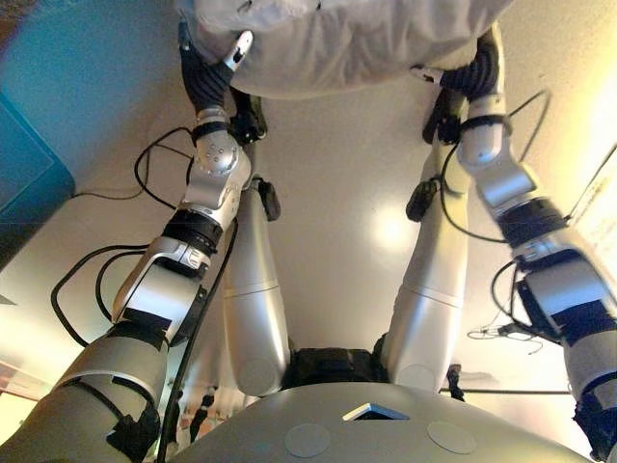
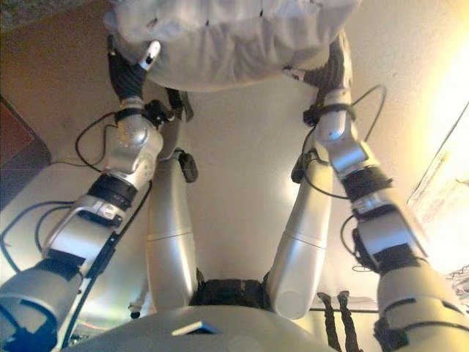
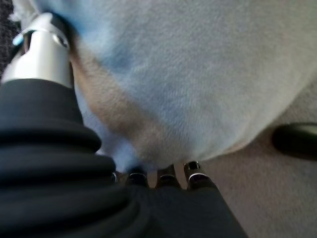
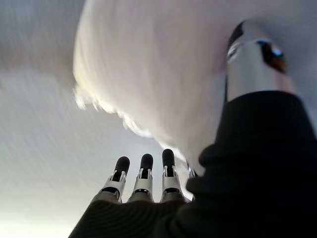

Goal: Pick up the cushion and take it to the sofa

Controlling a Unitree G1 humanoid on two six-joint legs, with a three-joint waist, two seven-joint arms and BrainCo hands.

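Note:
A pale grey cushion (image 1: 347, 39) rests on the beige floor at the top of both eye views, between my two open hands. My left hand (image 1: 207, 77) is open around its left end: the thumb (image 3: 42, 49) lies on the fabric (image 3: 198, 74) and the fingers run underneath, their tips hidden. At the cushion's right end (image 4: 158, 74) my right hand (image 1: 477, 68) presses in with its thumb (image 4: 255, 59), while its fingers (image 4: 143, 173) stay straight below the cushion.
A teal block (image 1: 29, 164) stands on the floor at the far left. A pale flat sheet (image 2: 447, 191) lies at the right edge. A dark speckled surface (image 2: 44, 11) shows at the top left. Beige floor (image 1: 357, 193) spreads under the cushion.

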